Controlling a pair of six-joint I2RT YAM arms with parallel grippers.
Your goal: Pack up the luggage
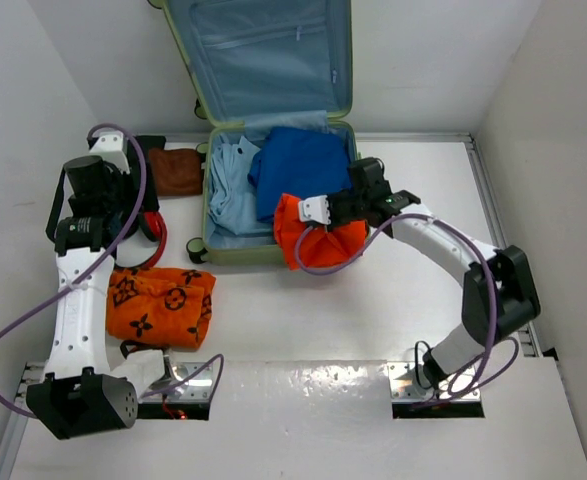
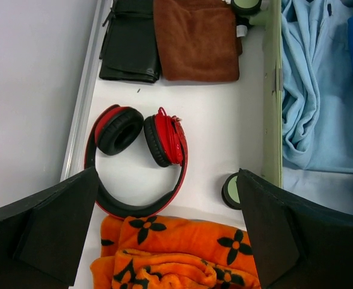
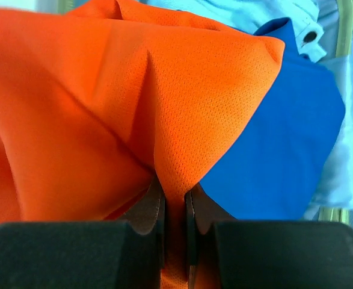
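My right pincer (image 3: 175, 211), pinching a fold of the orange mesh garment (image 1: 318, 245), hangs over the near right corner of the open pale green hard-shell luggage (image 1: 238, 258) at the surface's (image 1: 303, 320) far edge, its tray stretching leftward and beyond.

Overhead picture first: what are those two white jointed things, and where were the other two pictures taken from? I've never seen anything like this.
Those are two robot arms bolted to a table, seen from a camera above. Each ends in a two-finger gripper with its own small camera; the other pictures come from those. The left gripper is open over red headphones, beside an orange patterned cloth. The right gripper is pinched shut on an orange garment at the edge of the open green suitcase, which already holds blue clothes.
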